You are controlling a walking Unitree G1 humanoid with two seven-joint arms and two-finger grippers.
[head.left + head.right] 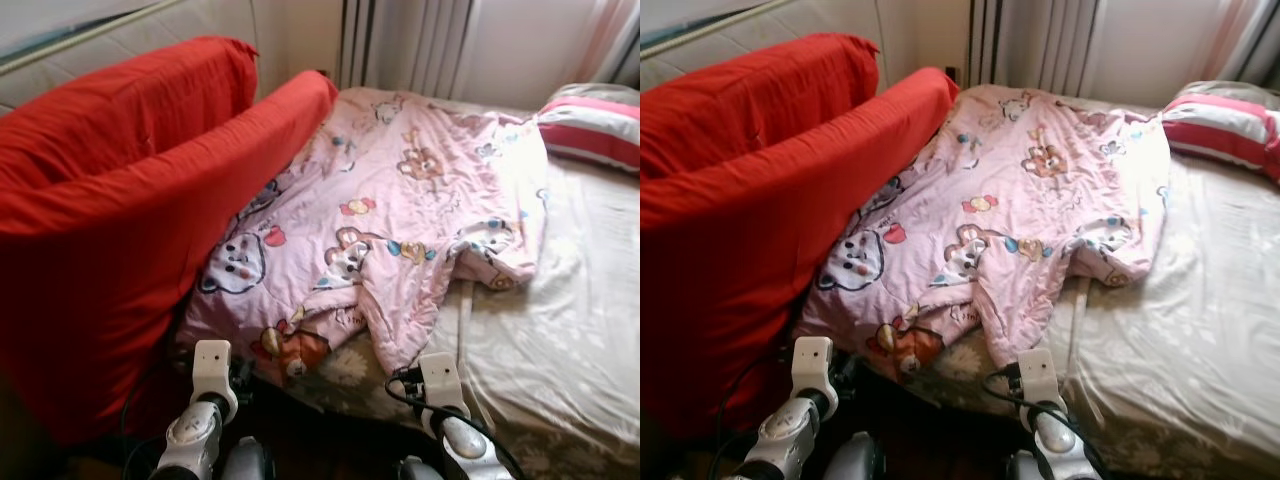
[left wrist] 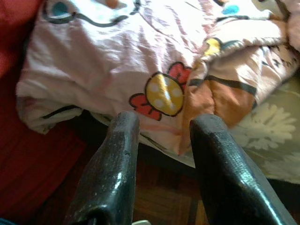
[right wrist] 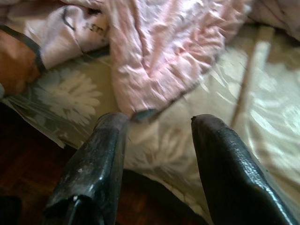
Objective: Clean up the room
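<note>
A pink blanket (image 1: 400, 210) with cartoon bears and candies on it lay crumpled on the bed (image 1: 570, 300). It covered the left half of the bed, from the far edge down to the near edge. One floppy corner of it hung over the near edge, near the middle. The blanket's left side pushed up against a big red cushion (image 1: 130, 220) that leaned along the bed's left edge. A second red cushion (image 1: 100, 90) stood behind that one, against the wall.

A striped pillow (image 1: 595, 125), pink and white, sat at the far right corner of the bed. The right half of the bed was just a pale, shiny sheet (image 1: 590, 260). A flowery cover (image 3: 70, 98) showed along the near edge, under the blanket.

The left gripper (image 2: 161, 136) was low at the near left corner of the bed. Its two black fingers (image 2: 117, 159) were spread apart and held nothing. They pointed at the blanket's folded edge, close to a yellow candy picture (image 2: 161, 93).

The right gripper (image 3: 157, 126) was low by the near edge too, right in front of the hanging blanket corner. Its fingers (image 3: 225, 164) were spread apart as well, with nothing between them. The dark wood floor (image 2: 159, 201) showed under both grippers.
</note>
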